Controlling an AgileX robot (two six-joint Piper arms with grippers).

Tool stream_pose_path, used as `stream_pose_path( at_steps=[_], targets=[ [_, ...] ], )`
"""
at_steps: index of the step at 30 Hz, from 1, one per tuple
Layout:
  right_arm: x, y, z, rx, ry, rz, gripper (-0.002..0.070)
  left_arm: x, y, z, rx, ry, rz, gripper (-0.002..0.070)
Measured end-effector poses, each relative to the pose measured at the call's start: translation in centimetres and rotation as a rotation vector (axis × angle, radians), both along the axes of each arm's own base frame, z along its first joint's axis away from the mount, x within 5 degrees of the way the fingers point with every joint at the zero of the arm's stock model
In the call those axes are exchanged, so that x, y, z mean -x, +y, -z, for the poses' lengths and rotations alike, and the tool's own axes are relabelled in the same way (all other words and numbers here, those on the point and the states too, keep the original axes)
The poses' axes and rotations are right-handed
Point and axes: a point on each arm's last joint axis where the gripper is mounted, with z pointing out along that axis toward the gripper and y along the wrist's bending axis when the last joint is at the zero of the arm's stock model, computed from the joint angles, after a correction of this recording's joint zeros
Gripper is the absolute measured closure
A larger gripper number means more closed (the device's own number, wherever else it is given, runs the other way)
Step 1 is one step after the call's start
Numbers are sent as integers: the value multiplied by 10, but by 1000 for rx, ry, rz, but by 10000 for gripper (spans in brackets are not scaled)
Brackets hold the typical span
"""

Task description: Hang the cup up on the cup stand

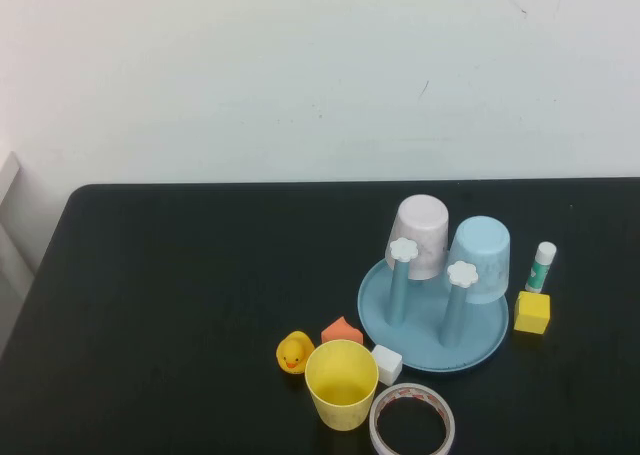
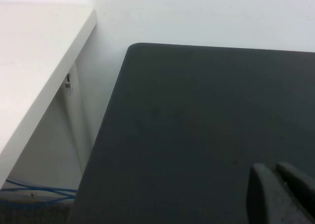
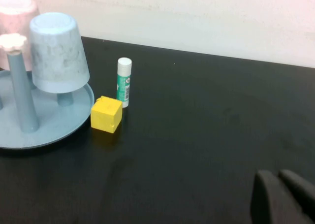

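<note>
The yellow cup (image 1: pixel 342 383) stands upright, mouth up, near the table's front edge, left of the cup stand (image 1: pixel 432 347). Two of the stand's pegs are bare, each showing its white flower cap. A pale pink cup (image 1: pixel 419 235) and a light blue cup (image 1: pixel 479 258) hang upside down on the stand's back pegs. Neither arm shows in the high view. My left gripper (image 2: pixel 274 171) is shut over bare black table near its left edge. Shut too, my right gripper (image 3: pixel 276 177) hovers over the table to the right of the cup stand (image 3: pixel 47 130), holding nothing.
A yellow duck (image 1: pixel 293 353), an orange block (image 1: pixel 341 330) and a white cube (image 1: pixel 386 363) lie around the yellow cup. A tape roll (image 1: pixel 412 421) lies at the front edge. A yellow cube (image 1: pixel 532 312) and a glue stick (image 1: pixel 541 266) sit right of the stand.
</note>
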Motion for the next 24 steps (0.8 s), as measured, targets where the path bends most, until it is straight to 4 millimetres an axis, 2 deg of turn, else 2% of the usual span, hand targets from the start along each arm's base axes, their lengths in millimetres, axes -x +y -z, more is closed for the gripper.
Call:
stream_pose_path(
  at_steps=[18,24],
  targets=[
    [0,1,0,-30,-2,-2,678,0,2,0,-53,-1,-3,677],
    [0,1,0,-30,-2,-2,678,0,0,0,7,-5,2,677]
  ],
)
